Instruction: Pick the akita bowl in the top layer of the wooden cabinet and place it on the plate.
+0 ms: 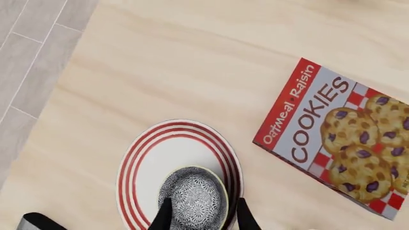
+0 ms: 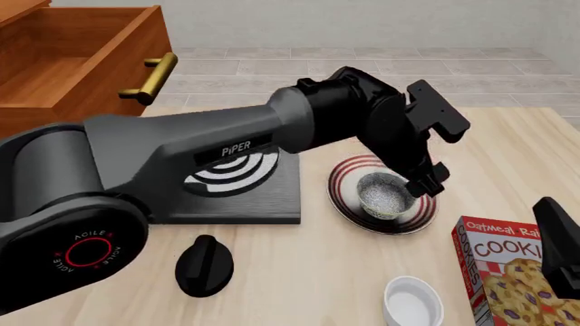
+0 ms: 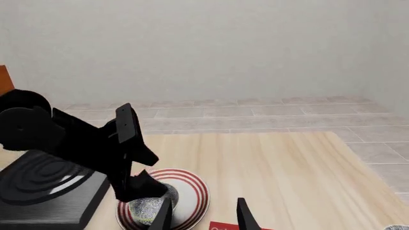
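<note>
The akita bowl (image 2: 384,196), speckled black and white, sits upright on the red-ringed plate (image 2: 349,170) to the right of the stove. My left gripper (image 2: 419,189) hangs just over the bowl's right rim. In the left wrist view its fingers (image 1: 164,215) stand apart, one over the bowl (image 1: 191,196) and one outside its rim, above the plate (image 1: 150,158). The gripper is open. The wooden cabinet (image 2: 64,75) stands at the far left with its top drawer pulled out. My right gripper (image 3: 203,213) is open and holds nothing, near the table's right edge (image 2: 555,241).
A black square stove (image 2: 263,197) lies left of the plate, with a black knobbed object (image 2: 204,265) in front of it. A white ramekin (image 2: 412,302) and an oatmeal-raisin cookie box (image 2: 512,278) sit at the front right. The drawer's brass handle (image 2: 154,78) juts out over the table.
</note>
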Tool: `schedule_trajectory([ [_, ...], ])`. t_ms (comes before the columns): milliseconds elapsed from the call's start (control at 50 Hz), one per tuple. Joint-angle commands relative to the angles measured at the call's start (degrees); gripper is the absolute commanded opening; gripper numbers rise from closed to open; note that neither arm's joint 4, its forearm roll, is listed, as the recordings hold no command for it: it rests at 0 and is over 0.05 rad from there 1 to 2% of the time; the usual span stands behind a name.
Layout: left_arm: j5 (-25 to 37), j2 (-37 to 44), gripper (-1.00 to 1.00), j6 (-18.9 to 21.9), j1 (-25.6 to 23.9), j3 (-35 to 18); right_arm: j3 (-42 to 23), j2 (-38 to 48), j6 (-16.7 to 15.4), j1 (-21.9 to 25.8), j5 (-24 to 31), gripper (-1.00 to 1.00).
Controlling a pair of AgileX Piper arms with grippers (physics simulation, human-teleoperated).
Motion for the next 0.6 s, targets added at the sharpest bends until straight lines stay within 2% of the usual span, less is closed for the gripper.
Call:
schedule_trajectory([
  [20,3.26,-1.00,1.00,-0.34,0.01,-4.44,-0.02,0.00,-0.45,0.20,-0.15,1.00],
  [260,4.60,-1.51,1.00,-0.10,0.43,-6.42,0.00,-0.01,-0.73,0.37,-0.24,1.00],
  [420,7.06,-1.69,1.00,-1.92,0.09,-10.32,-0.01,-0.01,-0.85,0.45,-0.20,1.00],
  [600,7.36,-3.25,1.00,-4.43,-0.45,-10.18,-0.07,-0.01,-1.08,0.53,-0.16,1.00],
])
